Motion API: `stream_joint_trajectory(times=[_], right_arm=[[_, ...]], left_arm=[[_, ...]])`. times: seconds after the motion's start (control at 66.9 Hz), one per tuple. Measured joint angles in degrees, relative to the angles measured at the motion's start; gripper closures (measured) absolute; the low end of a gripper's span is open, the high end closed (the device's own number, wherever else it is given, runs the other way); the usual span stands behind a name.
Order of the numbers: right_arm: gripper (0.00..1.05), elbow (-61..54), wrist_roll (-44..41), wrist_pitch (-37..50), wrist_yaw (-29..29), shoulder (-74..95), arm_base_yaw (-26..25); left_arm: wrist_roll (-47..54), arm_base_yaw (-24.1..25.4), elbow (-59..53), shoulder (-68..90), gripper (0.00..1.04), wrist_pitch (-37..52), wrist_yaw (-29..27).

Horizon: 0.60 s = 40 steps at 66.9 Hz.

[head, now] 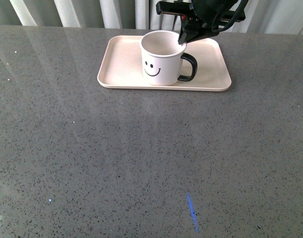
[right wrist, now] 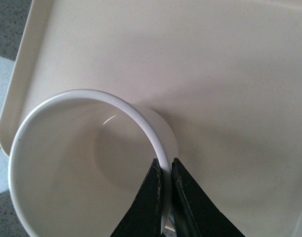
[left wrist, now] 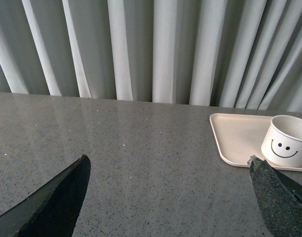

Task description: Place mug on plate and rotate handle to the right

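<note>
While the cream-white smiley mug [head: 158,64] stands on the flat pink plate [head: 121,59], the right gripper [right wrist: 166,167] pinches its rim near the shiny black handle [head: 194,67], which points right. The left gripper [left wrist: 169,159] is open, far off.

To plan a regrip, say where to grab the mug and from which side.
Pinch the thin rim of the mug from above, near the handle: it stands upright and open on the plate, so one finger fits inside, one outside, as the right end effector shows.
</note>
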Motion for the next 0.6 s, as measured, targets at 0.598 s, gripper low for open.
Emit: stream_joint_trajectory(times=[0.598], right_arm=[[1.03,16.5,-19.1,-13.2,-11.6,4.3,-5.5]], left_arm=[[0.0,0.0,0.0,0.0,0.09,0.0,0.0]])
